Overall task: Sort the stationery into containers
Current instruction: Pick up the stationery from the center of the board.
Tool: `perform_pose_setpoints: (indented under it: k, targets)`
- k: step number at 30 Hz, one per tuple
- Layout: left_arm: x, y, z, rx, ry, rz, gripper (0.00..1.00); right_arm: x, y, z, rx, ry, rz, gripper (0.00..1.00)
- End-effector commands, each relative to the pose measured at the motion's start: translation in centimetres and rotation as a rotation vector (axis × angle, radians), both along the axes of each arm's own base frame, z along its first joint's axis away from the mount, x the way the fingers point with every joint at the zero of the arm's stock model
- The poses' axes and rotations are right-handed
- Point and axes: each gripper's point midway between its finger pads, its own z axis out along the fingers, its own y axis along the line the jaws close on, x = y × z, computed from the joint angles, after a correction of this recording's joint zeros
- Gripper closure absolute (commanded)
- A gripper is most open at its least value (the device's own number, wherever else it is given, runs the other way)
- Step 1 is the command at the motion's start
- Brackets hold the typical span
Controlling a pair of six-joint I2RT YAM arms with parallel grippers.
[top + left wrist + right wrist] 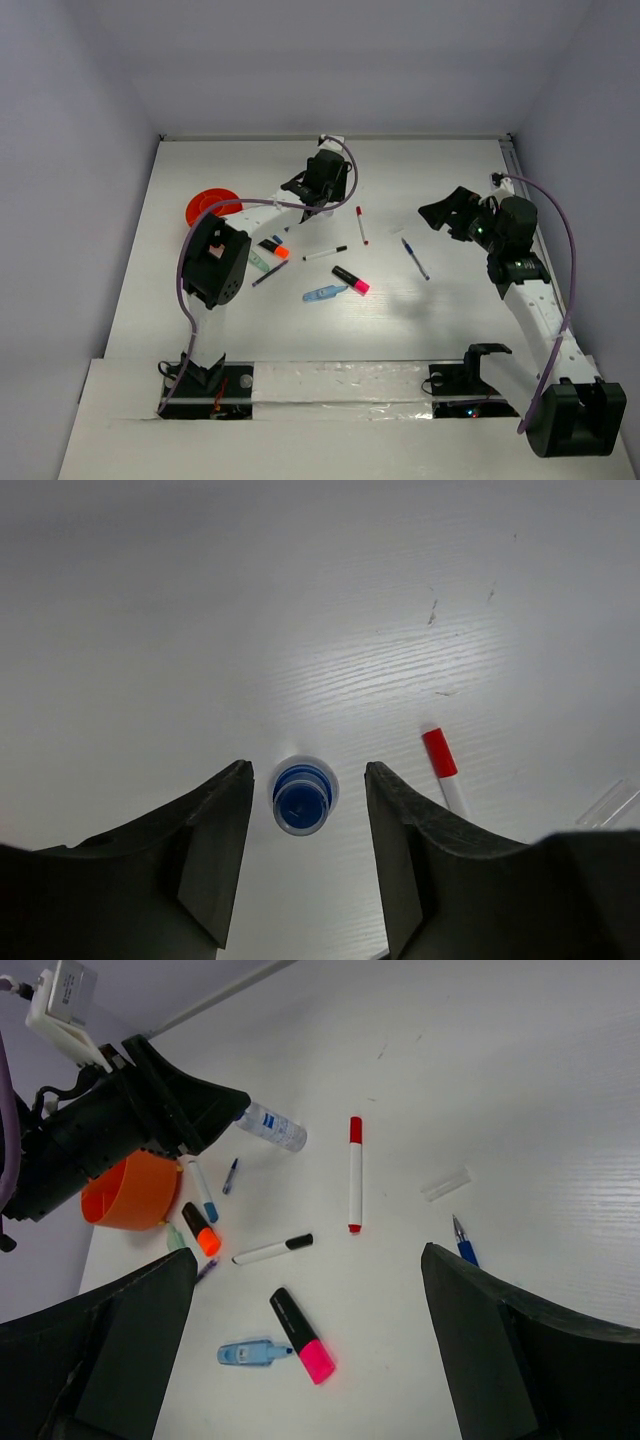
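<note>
The tiny blue-capped bottle [302,797] shows cap-end on in the left wrist view, in the gap between my open left gripper's [306,770] fingers, touching neither. In the right wrist view the bottle [272,1127] shows just beyond the left gripper's tips. My left gripper [322,180] is at the table's far middle. The orange cup [212,207] stands at the far left. My right gripper [450,215] is open, empty and raised. To its left lie a pink-capped highlighter [302,1336], a black-capped white pen [272,1249] and a red-capped white pen [354,1173].
An orange-capped highlighter [273,247], a green marker [258,262] and a purple pen [270,273] lie near the cup. A light blue item [325,293] lies by the pink highlighter. A blue pen [415,258] lies mid-right. A clear cap [445,1183] lies beside the red-capped pen.
</note>
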Motion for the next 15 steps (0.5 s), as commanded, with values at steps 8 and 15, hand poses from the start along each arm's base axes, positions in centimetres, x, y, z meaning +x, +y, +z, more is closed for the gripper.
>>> perform_pose_setpoints:
  k: [8, 15]
  targets:
    - [0.22, -0.16, 1.64, -0.014, -0.034, 0.01, 0.62, 0.08, 0.55, 0.92, 0.003, -0.049, 0.028, 0.0]
    - [0.34, 0.01, 1.49, 0.0, -0.034, 0.016, 0.78, -0.05, 0.7, 1.05, 0.008, -0.051, 0.036, 0.0]
